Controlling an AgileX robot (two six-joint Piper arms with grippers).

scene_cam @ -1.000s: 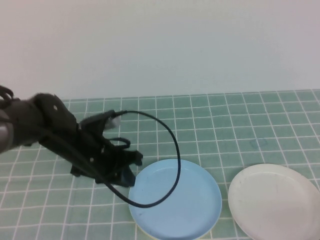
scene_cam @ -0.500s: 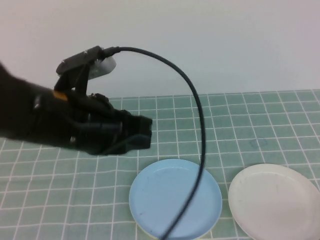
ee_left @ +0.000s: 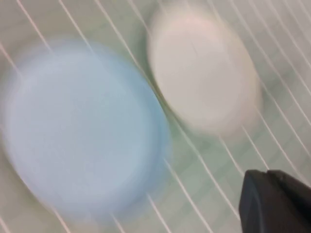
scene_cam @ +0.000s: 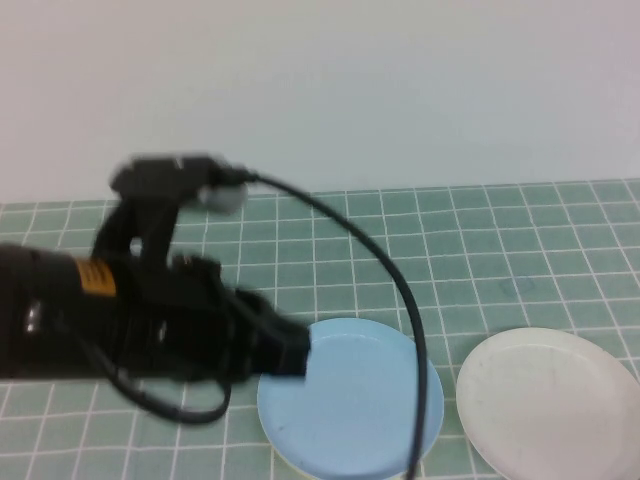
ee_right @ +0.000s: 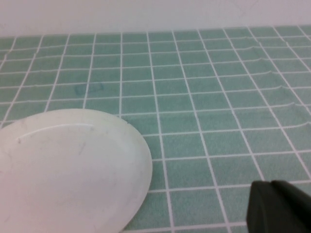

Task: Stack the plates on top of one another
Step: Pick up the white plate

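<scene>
High view, left tool [scene_cam: 290, 352] over blue plate's [scene_cam: 355, 405] rim

Pale wall [scene_cam: 400, 90] (plain), green-tiled tabletop [scene_cam: 500, 230]

No text, number or brand can be read anywhere; the left arm [scene_cam: 120, 320] carries a small orange label [scene_cam: 92, 277], set back from the blue plate [scene_cam: 350, 400], its print too blurred to read.

A light blue plate [scene_cam: 350, 405] and a white plate [scene_cam: 550, 405] lie on a green cloth [scene_cam: 480, 250] gridded with white lines, beside the black left gripper [scene_cam: 285, 350].
</scene>
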